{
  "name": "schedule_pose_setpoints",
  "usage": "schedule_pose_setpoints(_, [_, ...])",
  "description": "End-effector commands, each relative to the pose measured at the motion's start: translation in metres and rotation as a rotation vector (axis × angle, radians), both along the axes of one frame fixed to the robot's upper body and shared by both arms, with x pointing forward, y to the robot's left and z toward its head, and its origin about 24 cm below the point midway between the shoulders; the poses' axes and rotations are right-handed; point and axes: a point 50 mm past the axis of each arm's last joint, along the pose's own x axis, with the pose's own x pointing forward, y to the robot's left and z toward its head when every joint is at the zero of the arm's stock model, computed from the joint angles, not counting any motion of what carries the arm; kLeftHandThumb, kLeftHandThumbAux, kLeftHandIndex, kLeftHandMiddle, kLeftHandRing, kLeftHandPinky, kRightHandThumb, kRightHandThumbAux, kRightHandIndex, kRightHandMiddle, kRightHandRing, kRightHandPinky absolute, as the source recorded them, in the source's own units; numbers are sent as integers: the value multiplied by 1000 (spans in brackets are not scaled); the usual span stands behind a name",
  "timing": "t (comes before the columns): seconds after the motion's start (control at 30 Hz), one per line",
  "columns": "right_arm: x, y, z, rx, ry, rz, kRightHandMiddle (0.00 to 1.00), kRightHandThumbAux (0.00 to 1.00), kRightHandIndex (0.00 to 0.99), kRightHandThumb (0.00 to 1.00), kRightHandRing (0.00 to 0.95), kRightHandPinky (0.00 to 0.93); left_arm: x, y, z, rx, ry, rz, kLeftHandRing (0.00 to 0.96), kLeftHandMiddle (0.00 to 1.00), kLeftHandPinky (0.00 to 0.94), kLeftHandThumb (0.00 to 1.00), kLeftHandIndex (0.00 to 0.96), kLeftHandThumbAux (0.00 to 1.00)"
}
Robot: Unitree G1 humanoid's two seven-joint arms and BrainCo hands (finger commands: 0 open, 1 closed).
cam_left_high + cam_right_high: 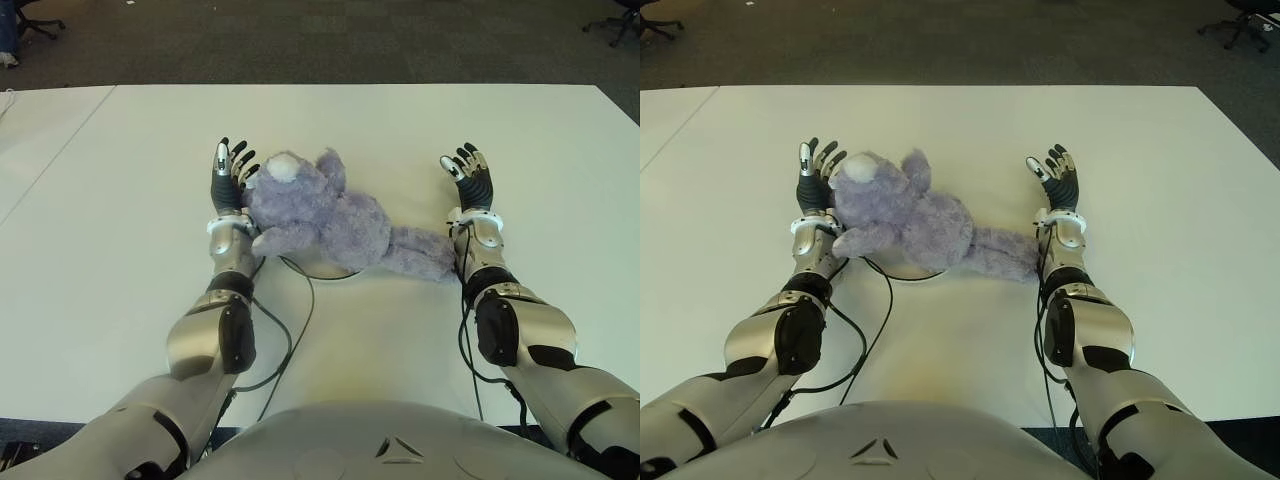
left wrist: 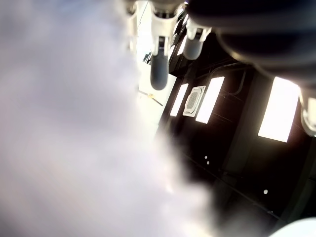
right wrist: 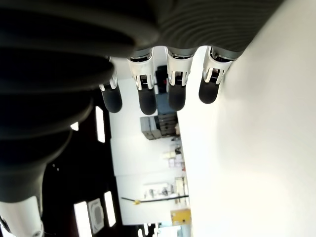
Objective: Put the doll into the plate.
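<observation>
Since the doll (image 1: 330, 220) looks soft and light, grip its torso; left hand (image 1: 228, 172) and right hand (image 1: 470, 177) flank it, spread, empty.

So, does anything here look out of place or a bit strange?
Only slightly: the doll lies sprawled over the plate, almost hiding it, and its legs hang over the rim onto the table. The left robot hand is open beside its head; the right robot hand is open and apart.

One purple plush bear (image 1: 325, 215), one mostly hidden white plate (image 1: 322, 270), one white table (image 1: 400, 130), two robot hands: left hand (image 1: 228, 178), right hand (image 1: 470, 180).
</observation>
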Motion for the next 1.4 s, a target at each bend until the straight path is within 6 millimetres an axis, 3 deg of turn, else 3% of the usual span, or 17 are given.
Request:
schedule_pose_setpoints(0.03, [-72,41,-94,50,379,25,121,687,114,0,89,70,-114,-10,-108,-76,456,-1,253,217,272,0,27,333])
schedule_pose_setpoints(0.37, [-100,41,-111,5,417,11,147,713,139,0,116,107,-112,-13,-106,1,456,-55,225,198,220,0,7,399])
schedule_pose_setpoints(0.53, [-100,41,-111,2,413,-3,173,758,153,0,141,140,-108,-15,-104,34,442,-93,196,174,190,0,0,406])
schedule_pose_setpoints(0.9, [-99,48,-107,-65,373,0,211,730,179,0,174,154,-100,-20,-100,97,434,-176,184,181,182,0,8,397])
schedule_pose_setpoints(1.2, [-102,52,-106,-216,358,-4,232,700,215,0,201,127,-102,-27,-100,106,419,-216,197,196,174,0,30,372])
schedule_pose_setpoints(1.4, [-106,56,-110,-402,404,24,213,778,226,0,180,122,-102,-28,-99,125,419,-222,196,196,164,0,29,354])
